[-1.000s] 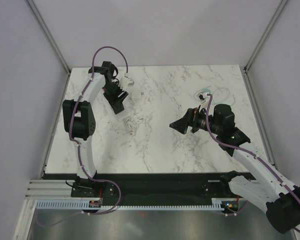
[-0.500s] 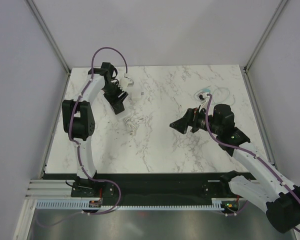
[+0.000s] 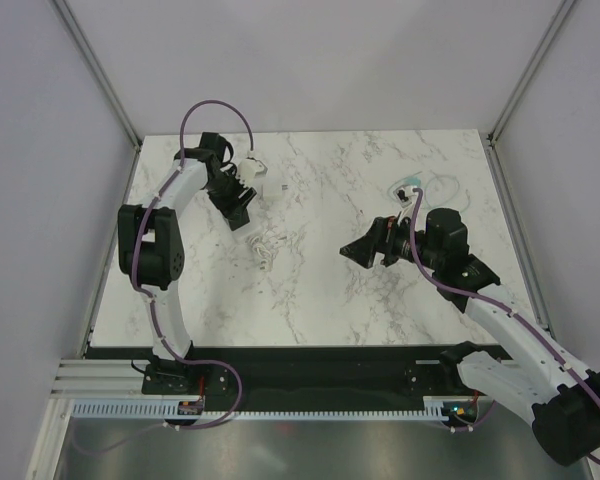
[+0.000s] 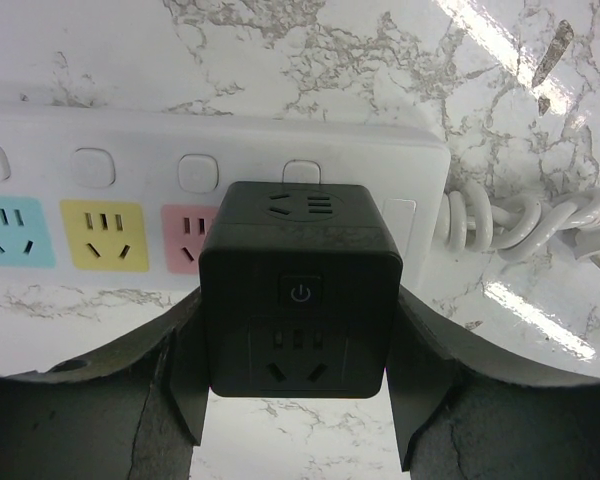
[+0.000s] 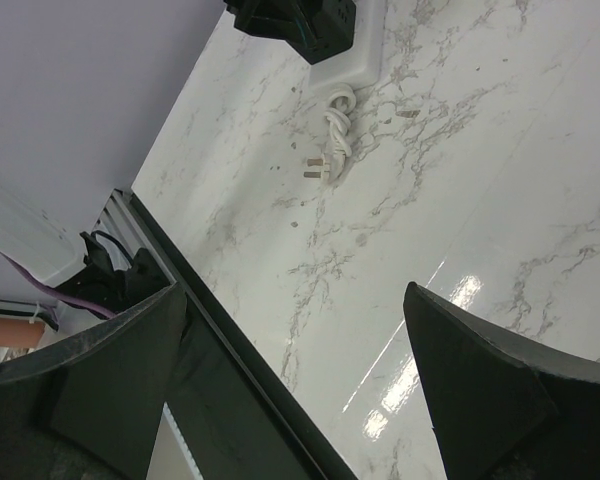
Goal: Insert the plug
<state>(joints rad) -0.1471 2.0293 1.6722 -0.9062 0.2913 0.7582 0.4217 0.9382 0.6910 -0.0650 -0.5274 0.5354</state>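
Note:
The plug is a black cube adapter with a power button and sockets on its face. My left gripper is shut on it, one finger against each side. The plug sits over the white power strip, on the socket just right of the pink one; I cannot tell how deep it sits. From above, the left gripper is at the table's far left, covering most of the power strip. My right gripper hovers mid-table, open and empty, and its wrist view shows marble and the dark table edge between the fingers.
The strip's coiled white cord lies on the marble near the left gripper, its pronged end loose. A clear plastic item with a teal spot lies at the back right. Grey walls enclose the table on three sides.
The left arm's elbow has swung a little to the left while its gripper and the plug stay over the strip. The right arm has not moved.

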